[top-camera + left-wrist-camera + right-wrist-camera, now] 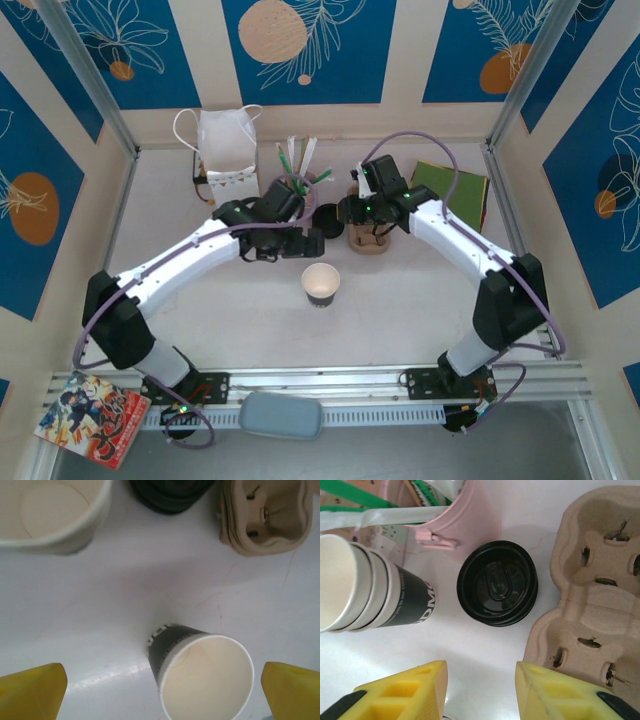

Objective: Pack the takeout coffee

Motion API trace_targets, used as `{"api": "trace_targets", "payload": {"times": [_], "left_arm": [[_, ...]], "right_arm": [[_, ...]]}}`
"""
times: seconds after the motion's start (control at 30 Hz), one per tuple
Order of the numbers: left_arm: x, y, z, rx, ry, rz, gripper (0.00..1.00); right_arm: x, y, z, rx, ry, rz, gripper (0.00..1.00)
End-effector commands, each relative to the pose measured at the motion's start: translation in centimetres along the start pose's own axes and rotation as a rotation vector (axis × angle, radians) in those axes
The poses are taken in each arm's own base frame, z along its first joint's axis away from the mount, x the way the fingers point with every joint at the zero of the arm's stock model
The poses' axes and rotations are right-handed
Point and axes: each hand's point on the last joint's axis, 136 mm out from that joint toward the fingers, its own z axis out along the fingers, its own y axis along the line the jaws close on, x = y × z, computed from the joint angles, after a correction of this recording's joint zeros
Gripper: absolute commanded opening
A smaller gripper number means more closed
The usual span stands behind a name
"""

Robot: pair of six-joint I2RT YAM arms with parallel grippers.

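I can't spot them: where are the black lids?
Seen from the right wrist, the black lids sit mid-table, between the cup stack at left and the carrier at right.

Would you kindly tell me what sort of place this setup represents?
Probably a mock takeaway coffee counter inside a robot test booth: stacked paper cups, black lids, a pulp cup carrier and a white paper bag.

A robot lab cell staged as a café: aluminium posts (95, 85) and printed blue panels (300, 50) stand beyond the right gripper (480, 675).
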Motion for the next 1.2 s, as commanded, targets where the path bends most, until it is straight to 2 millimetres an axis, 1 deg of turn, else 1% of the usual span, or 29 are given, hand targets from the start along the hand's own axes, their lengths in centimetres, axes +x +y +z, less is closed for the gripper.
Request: {"api": "trace_targets", "payload": {"times": [0.0, 0.07, 0.1, 0.2, 0.33, 0.4, 0.5, 0.63, 0.77, 0.9, 1.17], "left_arm": [[-2.0, 0.7, -2.5, 0.046, -0.080, 0.006, 1.00], [-2.9, 1.8, -3.3, 0.063, -0.108, -0.032, 1.00], [-3.3, 2.5, -3.7, 0.070, -0.118, -0.057, 1.00], [-4.0, 4.4, -5.2, 0.060, -0.163, -0.089, 1.00], [-4.4, 5.7, -7.6, 0.025, -0.243, -0.027, 1.00], [-4.5, 6.6, -8.7, -0.011, -0.281, -0.008, 1.00], [-4.6, 7.2, -10.0, -0.031, -0.317, 0.032, 1.00], [-4.2, 7.2, -10.6, -0.029, -0.325, 0.069, 1.00], [-3.7, 7.3, -10.8, -0.022, -0.325, 0.068, 1.00], [-3.3, 7.5, -10.5, -0.023, -0.319, 0.053, 1.00], [-2.9, 7.6, -10.3, -0.012, -0.312, 0.021, 1.00]], "right_arm": [[0.9, -0.6, 0.7, 0.052, 0.092, 0.056, 0.41], [0.8, -0.6, 1.4, 0.058, 0.118, 0.082, 0.39], [0.9, -0.8, 1.9, 0.063, 0.135, 0.099, 0.35], [0.7, -1.0, 3.0, 0.083, 0.171, 0.157, 0.32], [0.5, -1.0, 4.3, 0.115, 0.207, 0.210, 0.30], [0.6, -1.1, 4.7, 0.137, 0.222, 0.232, 0.29], [0.5, -1.0, 4.9, 0.191, 0.224, 0.238, 0.28], [1.3, -2.0, 5.4, 0.280, 0.266, 0.275, 0.28], [2.0, -2.6, 5.9, 0.310, 0.293, 0.294, 0.28], [2.2, -3.0, 6.3, 0.326, 0.306, 0.293, 0.28], [1.3, -2.9, 6.7, 0.305, 0.283, 0.279, 0.28]]}}
